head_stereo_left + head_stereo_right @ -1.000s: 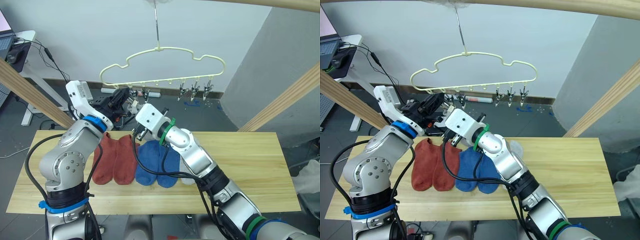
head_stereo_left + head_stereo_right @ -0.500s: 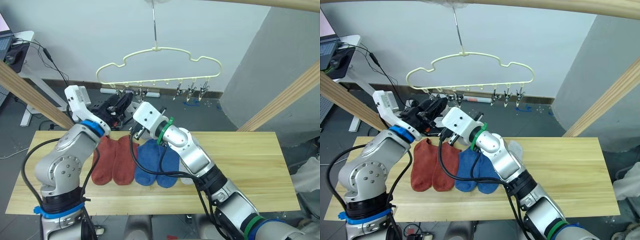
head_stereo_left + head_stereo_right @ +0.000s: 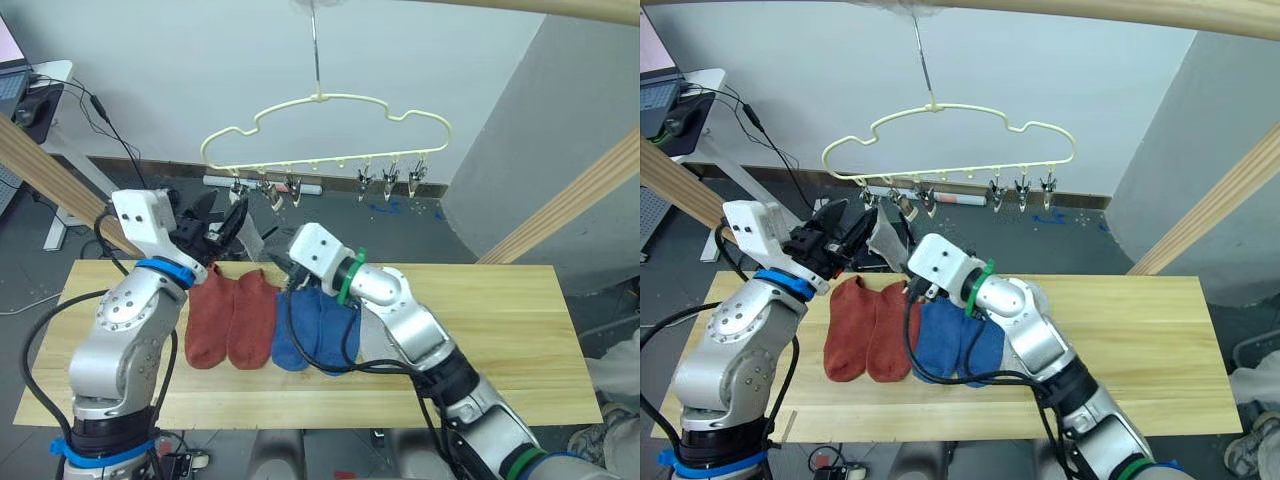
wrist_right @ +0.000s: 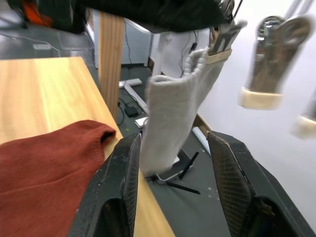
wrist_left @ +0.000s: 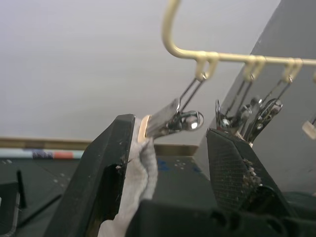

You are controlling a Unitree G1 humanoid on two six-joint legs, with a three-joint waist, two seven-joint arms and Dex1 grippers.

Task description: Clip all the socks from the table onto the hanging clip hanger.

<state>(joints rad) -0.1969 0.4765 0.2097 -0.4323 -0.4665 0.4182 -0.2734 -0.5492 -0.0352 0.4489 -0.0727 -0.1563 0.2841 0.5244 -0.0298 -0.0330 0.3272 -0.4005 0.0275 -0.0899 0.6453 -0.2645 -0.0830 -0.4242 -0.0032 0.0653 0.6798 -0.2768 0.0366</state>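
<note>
The pale yellow clip hanger [image 3: 320,100] hangs above the table [image 3: 500,330], with metal clips [image 3: 390,180] along its lower wire. A light grey sock [image 3: 883,235] hangs from the leftmost clip [image 5: 170,116]. My left gripper [image 3: 225,215] is open just beside it, and the sock [image 5: 143,173] rests against one finger. My right gripper [image 3: 908,290] is open at the lower end of the sock [image 4: 168,118]. Two rust-red socks [image 3: 230,320] and two blue socks [image 3: 315,330] lie flat on the table. Another light grey sock [image 3: 1032,293] is mostly hidden behind the right arm.
Thick wooden poles of the frame slant down at the left [image 3: 60,185] and the right [image 3: 580,190]. A white desk with cables [image 3: 40,90] stands at the back left. The right half of the table is bare wood.
Both grippers have moved back a little from the clip row. The grey sock now hangs from the leftmost clip. The hanger swung left, then back.
</note>
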